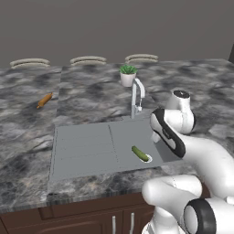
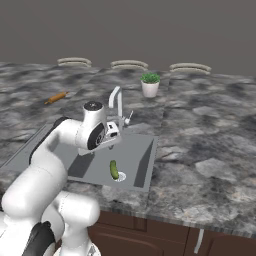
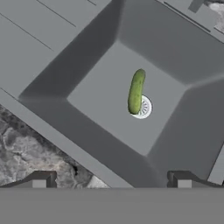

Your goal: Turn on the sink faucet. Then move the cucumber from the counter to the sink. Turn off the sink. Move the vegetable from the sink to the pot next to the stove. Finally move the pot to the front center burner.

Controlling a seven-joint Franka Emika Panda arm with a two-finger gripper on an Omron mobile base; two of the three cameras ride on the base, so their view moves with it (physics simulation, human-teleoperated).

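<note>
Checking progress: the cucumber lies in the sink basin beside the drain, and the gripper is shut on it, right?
Not quite. The cucumber does lie in the sink basin by the drain, but the hand view shows the gripper open and above it, holding nothing.

I see the sink [image 1: 82,151] as matt grey with a ribbed half, its small round drain [image 3: 143,107] bright metal. The tap [image 1: 137,93] looks like smooth shiny metal. The counter [image 1: 27,137] reads as dark veined stone, lightly glossy. The cucumber [image 3: 135,92] looks speckled, medium green, faintly shiny.
</note>
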